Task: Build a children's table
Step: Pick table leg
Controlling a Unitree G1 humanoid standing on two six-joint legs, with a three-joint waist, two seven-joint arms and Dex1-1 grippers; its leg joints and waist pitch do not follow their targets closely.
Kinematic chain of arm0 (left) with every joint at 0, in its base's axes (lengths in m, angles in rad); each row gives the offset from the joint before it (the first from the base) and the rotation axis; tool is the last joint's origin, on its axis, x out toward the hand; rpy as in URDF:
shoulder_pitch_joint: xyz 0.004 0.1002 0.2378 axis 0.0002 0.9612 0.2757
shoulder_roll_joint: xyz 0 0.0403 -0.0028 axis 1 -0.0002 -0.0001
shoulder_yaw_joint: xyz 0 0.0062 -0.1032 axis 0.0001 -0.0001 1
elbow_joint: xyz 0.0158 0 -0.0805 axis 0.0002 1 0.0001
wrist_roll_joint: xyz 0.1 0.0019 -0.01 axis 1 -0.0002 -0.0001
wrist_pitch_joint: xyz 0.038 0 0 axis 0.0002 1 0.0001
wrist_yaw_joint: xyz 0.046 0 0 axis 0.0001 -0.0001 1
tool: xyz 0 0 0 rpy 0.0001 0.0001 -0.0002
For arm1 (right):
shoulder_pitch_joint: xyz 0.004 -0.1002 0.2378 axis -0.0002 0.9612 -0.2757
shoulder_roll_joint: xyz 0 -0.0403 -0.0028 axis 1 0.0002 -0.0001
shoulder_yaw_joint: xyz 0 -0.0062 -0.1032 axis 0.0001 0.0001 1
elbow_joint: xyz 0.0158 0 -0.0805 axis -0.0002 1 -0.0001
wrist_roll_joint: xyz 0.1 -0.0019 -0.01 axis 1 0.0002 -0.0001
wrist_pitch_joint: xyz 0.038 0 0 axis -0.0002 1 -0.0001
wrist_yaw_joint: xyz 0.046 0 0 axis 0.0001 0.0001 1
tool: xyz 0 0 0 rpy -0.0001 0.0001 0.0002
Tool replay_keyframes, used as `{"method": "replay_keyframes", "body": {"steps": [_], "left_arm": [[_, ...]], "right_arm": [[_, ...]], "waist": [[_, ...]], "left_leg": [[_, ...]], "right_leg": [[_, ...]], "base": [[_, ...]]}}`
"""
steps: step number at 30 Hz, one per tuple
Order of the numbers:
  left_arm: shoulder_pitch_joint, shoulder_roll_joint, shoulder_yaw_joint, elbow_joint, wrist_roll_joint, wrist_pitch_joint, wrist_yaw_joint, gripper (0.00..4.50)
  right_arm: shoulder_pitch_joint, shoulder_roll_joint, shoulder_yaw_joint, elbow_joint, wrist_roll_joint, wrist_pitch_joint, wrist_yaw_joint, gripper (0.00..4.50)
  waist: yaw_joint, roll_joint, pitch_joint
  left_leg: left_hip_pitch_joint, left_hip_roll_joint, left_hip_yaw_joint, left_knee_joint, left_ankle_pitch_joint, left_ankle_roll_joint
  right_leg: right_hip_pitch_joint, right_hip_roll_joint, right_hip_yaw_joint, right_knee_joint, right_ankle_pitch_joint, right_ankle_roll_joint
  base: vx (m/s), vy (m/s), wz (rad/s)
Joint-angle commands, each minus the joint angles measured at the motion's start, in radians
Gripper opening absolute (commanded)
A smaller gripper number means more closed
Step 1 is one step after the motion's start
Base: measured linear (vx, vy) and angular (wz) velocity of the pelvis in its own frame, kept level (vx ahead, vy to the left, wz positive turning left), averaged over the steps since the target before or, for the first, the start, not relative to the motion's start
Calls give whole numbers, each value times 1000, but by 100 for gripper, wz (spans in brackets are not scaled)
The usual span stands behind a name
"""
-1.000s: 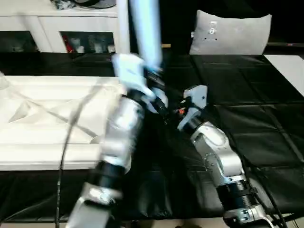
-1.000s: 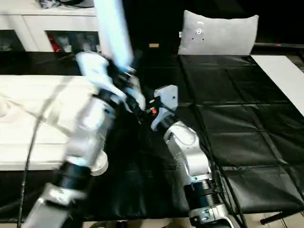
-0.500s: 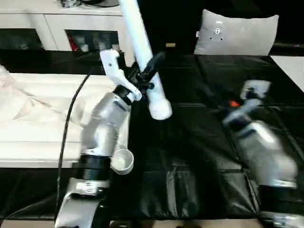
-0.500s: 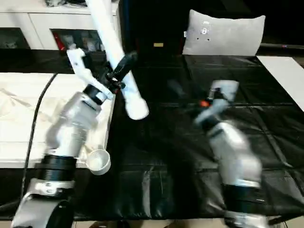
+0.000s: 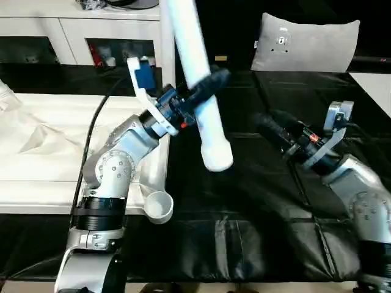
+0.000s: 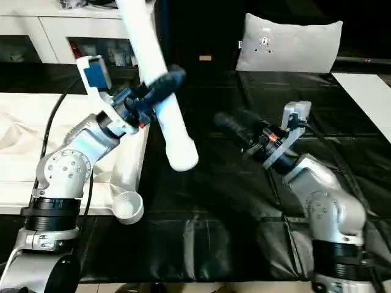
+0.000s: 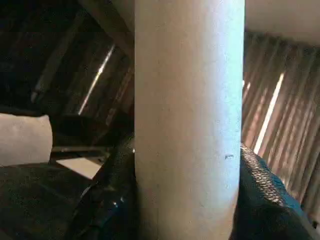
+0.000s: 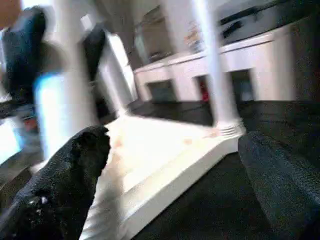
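The children's table lies in parts. Its white tabletop [image 5: 43, 152] rests upside down at the left, with a round corner socket [image 5: 157, 207] near me. One white leg [image 8: 212, 65] stands upright in its far corner. My left gripper [image 5: 198, 97] is shut on another white leg [image 5: 204, 116], which is held tilted above the black cover, its rounded end low. In the left wrist view, black fingers [image 7: 110, 200] press the leg [image 7: 187, 120] from both sides. My right gripper [image 5: 272, 125] is open and empty, to the right of the held leg and apart from it.
A black cover [image 5: 244, 232] spreads over the work surface. A grey cushion [image 5: 305, 46] stands at the back right, a white cabinet [image 5: 73, 30] at the back left, and a white board [image 5: 372, 82] at the right edge. A black cable [image 5: 91, 146] runs along my left arm.
My right gripper has opened wider and drawn away to the right from the leg. The left gripper keeps its hold, and the leg's lower end has swung slightly rightward.
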Motion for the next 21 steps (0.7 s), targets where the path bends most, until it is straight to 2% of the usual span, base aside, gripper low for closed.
{"method": "replay_keyframes", "body": {"steps": [1,2,4,5,9,10,11,14,18,19,20,21], "left_arm": [[-23,13,-42,9,77,-44,-2,188],[-23,14,-63,13,118,-75,5,188],[-21,13,-96,11,178,-124,21,188],[-19,9,-104,4,187,-130,27,188],[-9,15,-145,-17,235,-155,25,188],[2,24,-173,-28,266,-176,15,188],[8,26,-185,-32,283,-189,11,188],[20,26,-199,-44,292,-188,1,188],[28,25,-215,-52,304,-198,-5,188],[31,21,-221,-53,310,-205,-2,188],[33,15,-226,-50,315,-212,1,188],[33,14,-228,-49,316,-214,1,188]], "right_arm": [[-11,-20,41,-41,-16,12,28,450],[-17,-21,59,-52,-31,7,27,450],[-26,-19,106,-65,-73,-7,25,450],[-27,-18,127,-67,-89,-13,30,450],[-31,-9,168,-62,-115,-15,39,450],[-38,-4,196,-44,-148,-27,34,450],[-44,-1,211,-31,-167,-35,25,450],[-72,23,245,11,-224,-54,-23,450],[-94,44,254,33,-239,-58,-39,450],[-102,51,260,42,-242,-61,-37,450],[-108,56,268,51,-249,-66,-32,422],[-110,58,272,56,-254,-69,-30,422]], "waist": [[0,-13,-69],[1,-12,-69],[1,-21,-69],[4,-20,-70],[4,-20,-71],[6,-24,-72],[6,-23,-72],[2,-24,-71],[3,-24,-71],[3,-20,-72],[2,-20,-72],[1,-22,-73]], "left_leg": [[38,177,-85,-102,-148,-41],[38,177,-86,-101,-148,-43],[37,177,-85,-100,-144,-39],[35,178,-86,-97,-134,-39],[38,178,-85,-97,-110,-31],[37,178,-85,-97,-106,-27],[37,178,-86,-96,-102,-26],[37,177,-84,-97,-107,-37],[39,177,-83,-96,-116,-46],[40,176,-83,-96,-108,-44],[38,176,-83,-96,-106,-42],[38,176,-83,-96,-102,-39]], "right_leg": [[34,-133,71,-53,-6,-284],[35,-136,72,-52,-6,-283],[36,-140,73,-55,-13,-279],[37,-144,73,-54,-13,-279],[33,-138,70,-48,14,-285],[35,-140,70,-46,18,-287],[33,-139,69,-47,19,-286],[32,-139,70,-47,7,-292],[32,-138,70,-45,6,-295],[31,-136,70,-42,21,-296],[32,-136,69,-42,29,-298],[33,-136,69,-41,39,-299]], "base": [[0,0,0],[0,0,0],[0,0,0],[0,0,0],[0,0,0],[0,0,0],[0,0,0],[0,0,0],[0,0,0],[0,0,0],[0,0,0],[0,0,0]]}}
